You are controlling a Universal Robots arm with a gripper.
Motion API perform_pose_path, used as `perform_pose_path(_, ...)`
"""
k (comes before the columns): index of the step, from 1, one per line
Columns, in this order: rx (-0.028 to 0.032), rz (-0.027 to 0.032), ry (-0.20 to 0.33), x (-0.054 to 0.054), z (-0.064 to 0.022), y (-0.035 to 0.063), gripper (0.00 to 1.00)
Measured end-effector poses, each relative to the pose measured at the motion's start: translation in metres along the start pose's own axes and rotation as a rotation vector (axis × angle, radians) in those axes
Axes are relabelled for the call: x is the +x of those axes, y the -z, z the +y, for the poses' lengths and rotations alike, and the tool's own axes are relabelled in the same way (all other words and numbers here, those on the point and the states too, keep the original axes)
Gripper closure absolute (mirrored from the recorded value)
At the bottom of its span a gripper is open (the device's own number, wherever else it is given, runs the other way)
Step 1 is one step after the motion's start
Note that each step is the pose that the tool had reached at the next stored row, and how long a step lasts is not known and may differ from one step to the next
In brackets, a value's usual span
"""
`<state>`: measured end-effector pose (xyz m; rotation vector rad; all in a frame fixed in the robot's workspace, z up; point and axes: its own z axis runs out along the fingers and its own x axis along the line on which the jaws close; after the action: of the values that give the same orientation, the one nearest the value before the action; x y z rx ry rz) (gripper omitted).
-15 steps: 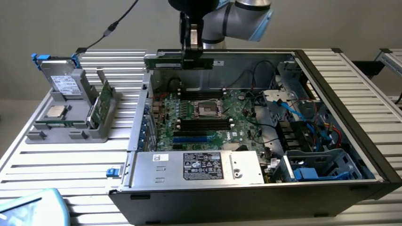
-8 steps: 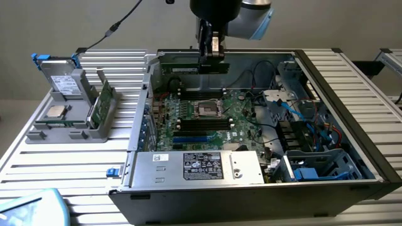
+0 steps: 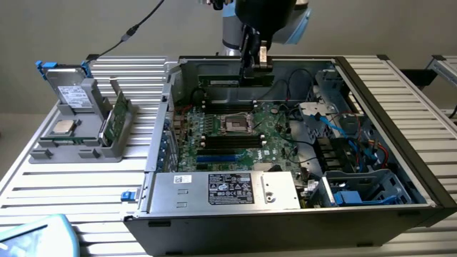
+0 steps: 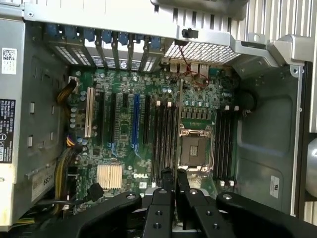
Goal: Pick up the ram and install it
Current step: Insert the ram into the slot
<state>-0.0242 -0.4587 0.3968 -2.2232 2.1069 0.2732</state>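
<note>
Over the far end of the open computer case (image 3: pixel 421 176), my gripper (image 3: pixel 257 68) is shut on the ram (image 3: pixel 227 81). The ram is a thin dark-green stick, held level above the motherboard (image 3: pixel 271 152). Below it lie the black memory slots (image 3: pixel 230 141) on either side of the CPU socket (image 3: pixel 236 123). In the wrist view the gripper (image 4: pixel 174 182) looks down on the board, and the ram (image 4: pixel 177 124) appears edge-on as a thin line running out from the fingertips. That line runs along the left bank of memory slots (image 4: pixel 166 139). A second bank (image 4: pixel 225 144) lies beyond the socket (image 4: pixel 193 148).
A grey holder (image 3: pixel 78 150) at the exterior view's left carries a wider green circuit board (image 3: pixel 117 115), a CPU (image 3: pixel 64 127) and a drive (image 3: pixel 71 93). The power supply (image 3: pixel 221 190) fills the case's near end. Blue cables and drive bays (image 3: pixel 357 187) crowd its right side.
</note>
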Motion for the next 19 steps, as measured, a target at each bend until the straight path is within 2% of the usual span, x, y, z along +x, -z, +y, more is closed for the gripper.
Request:
perform_pose_path(2, -0.0043, -0.0003, -0.001, 0.000, -0.0030, -0.0017, 0.86)
perform_pose_path(3, -0.0101, -0.0005, -0.002, 0.000, -0.0041, -0.0020, 0.86)
perform_pose_path(4, -0.0182, -0.0009, -0.004, -0.001, -0.0046, -0.0026, 0.86)
perform_pose_path(8, -0.0592, -0.0016, -0.011, -0.005, -0.0056, -0.0047, 0.86)
perform_pose_path(9, -0.0658, -0.0005, -0.012, -0.006, -0.0065, -0.0054, 0.86)
perform_pose_path(11, -0.0710, 0.0033, -0.014, -0.007, -0.0103, -0.0071, 0.86)
perform_pose_path(14, -0.0718, 0.0150, -0.015, -0.007, -0.0181, -0.0085, 0.86)
perform_pose_path(15, -0.0719, 0.0172, -0.016, -0.007, -0.0207, -0.0093, 0.86)
perform_pose_path(19, -0.0719, 0.0198, -0.016, -0.014, -0.0234, -0.0170, 0.86)
